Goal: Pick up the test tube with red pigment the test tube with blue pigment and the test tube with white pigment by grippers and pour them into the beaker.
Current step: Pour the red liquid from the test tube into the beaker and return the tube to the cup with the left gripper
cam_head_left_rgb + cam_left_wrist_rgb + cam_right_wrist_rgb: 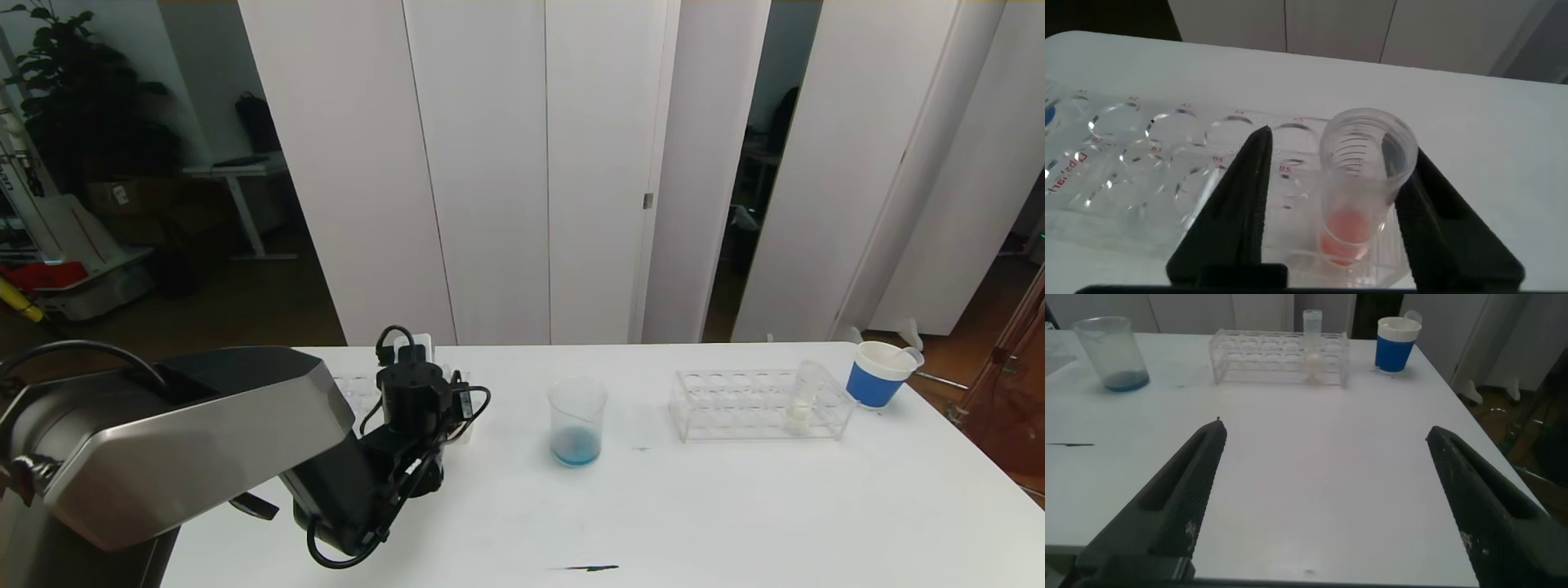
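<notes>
The left gripper (1331,220) stood spread around the test tube with red pigment (1360,196), one finger on each side of it, not visibly touching. The tube sat upright in the clear left rack (1151,155), directly below the gripper.

The right gripper (1327,502) was spread wide above bare table (735,506). Ahead of it stood the right rack (1280,355), holding the test tube with white pigment (1312,347) upright. The beaker (577,420), containing blue liquid, stood between the two grippers. A blue-banded paper cup (878,374) stood just beyond the right rack.
</notes>
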### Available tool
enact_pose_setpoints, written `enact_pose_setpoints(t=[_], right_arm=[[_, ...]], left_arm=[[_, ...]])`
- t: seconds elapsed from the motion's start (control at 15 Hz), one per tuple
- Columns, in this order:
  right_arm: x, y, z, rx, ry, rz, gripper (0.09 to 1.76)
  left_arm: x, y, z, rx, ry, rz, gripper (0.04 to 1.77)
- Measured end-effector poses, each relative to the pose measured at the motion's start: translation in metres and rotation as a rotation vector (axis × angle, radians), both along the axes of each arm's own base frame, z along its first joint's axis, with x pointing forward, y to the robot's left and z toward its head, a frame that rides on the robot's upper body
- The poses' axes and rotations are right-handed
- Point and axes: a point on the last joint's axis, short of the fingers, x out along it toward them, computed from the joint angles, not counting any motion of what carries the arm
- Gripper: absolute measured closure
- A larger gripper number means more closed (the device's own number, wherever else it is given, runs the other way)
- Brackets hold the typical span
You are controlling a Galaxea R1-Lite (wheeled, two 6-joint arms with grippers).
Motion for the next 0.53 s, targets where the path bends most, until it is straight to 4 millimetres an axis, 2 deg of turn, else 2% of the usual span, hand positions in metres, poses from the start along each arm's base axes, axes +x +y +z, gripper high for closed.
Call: enact_pose_setpoints(t=[0.07,0.13,0.2,0.27,0.4,0.53], right_arm=[[0.0,0.0,0.0,0.0,0.0,0.0,0.1],[0.0,0.0,-0.0001,0.0,0.001,-0.001,0.1],[0.0,0.0,0.0,0.0,0.0,0.001,0.1],[0.0,0.0,0.0,0.0,0.0,-0.001,0.1],[0.0,0.0,0.0,0.0,0.0,0.0,0.1],[0.0,0.0,0.0,0.0,0.0,0.0,0.1]], left_arm=[[-0.0005,-0.0016,-0.0006,0.001,0.004,-0.011,1.3],[0.0,-0.0004,-0.0009,0.001,0.006,-0.01,1.4],[-0.0001,-0.0004,-0.0009,0.001,0.006,-0.009,1.18],[0.0,0.0,-0.0011,0.003,0.007,-0.006,1.09],[-0.0005,-0.0008,-0.0012,0.004,0.008,-0.008,1.24],[-0.0005,-0.0008,-0.0012,0.004,0.008,-0.008,1.24]])
